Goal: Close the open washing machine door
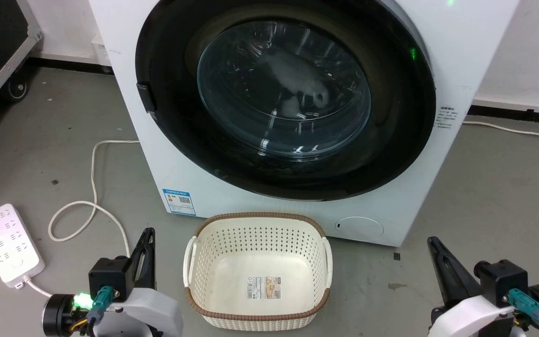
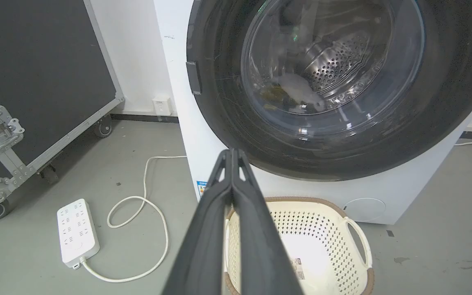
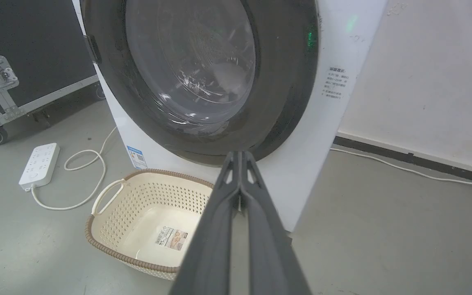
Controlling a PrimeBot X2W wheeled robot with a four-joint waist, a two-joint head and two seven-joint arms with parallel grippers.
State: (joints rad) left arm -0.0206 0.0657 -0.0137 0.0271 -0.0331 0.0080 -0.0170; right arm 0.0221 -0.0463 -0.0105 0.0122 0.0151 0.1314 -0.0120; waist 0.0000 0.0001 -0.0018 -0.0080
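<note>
The washing machine door (image 1: pixel 391 140), with a wide glossy black rim and a bulging glass window, lies flat against the white machine front (image 1: pixel 232 196). Its dark latch tab (image 1: pixel 147 97) sits on the left rim. A pale item shows through the glass inside the drum. The door also appears in the left wrist view (image 2: pixel 445 102) and the right wrist view (image 3: pixel 285 82). My left gripper (image 1: pixel 148 232) (image 2: pixel 232 151) is low at the left, shut and empty, well short of the door. My right gripper (image 1: pixel 433 241) (image 3: pixel 241 153) is low at the right, also shut and empty.
A cream perforated basket (image 1: pixel 258 217) with a brown rim stands on the grey floor right in front of the machine, between my grippers. A white power strip (image 1: pixel 10 245) and its looped cable (image 1: pixel 91 187) lie at the left. A black wheeled case (image 2: pixel 35 73) stands far left.
</note>
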